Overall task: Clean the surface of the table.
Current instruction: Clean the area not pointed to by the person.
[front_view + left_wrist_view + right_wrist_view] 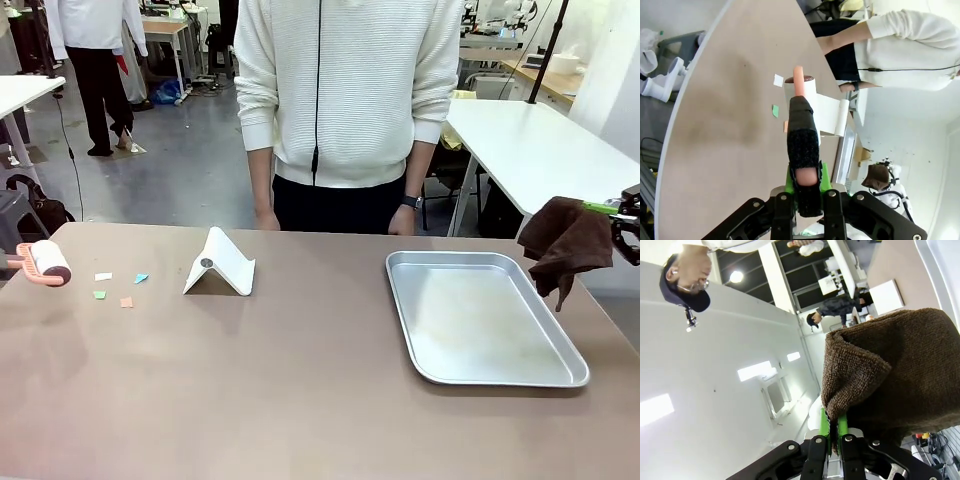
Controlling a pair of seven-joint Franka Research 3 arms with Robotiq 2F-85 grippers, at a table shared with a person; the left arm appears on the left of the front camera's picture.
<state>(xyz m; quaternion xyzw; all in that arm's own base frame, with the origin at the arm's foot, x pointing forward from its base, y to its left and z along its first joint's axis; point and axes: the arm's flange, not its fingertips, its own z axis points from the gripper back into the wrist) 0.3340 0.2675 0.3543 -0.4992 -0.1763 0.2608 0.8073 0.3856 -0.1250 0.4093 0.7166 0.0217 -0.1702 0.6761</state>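
Across the whole foreground of the front view, the brownish-taupe table (300, 400), with a person (350, 90) in a white sweater standing at its far edge, hands down just behind it. At the table's left end, the left gripper (807, 182) clamped narrow on the handle of a lint roller (45, 263), green pads pressed against the dark grip round the pink handle, white drum pointing away from the wrist; contact between drum and tabletop not clear from either view. Just beside the roller, toward the middle, four small paper scraps (103, 276) lying flat on the top: white, teal, green and orange, close together yet apart. Further right, a white stand (220, 265) shaped like a small tent, upright on the top. On the right half, a silver metal tray (480, 375) lying flat. At the table's right edge, raised above it, the right gripper (834, 432) pinched tight on a brown cloth (565, 240), folds hanging loose below the fingers, near the tray's right rim
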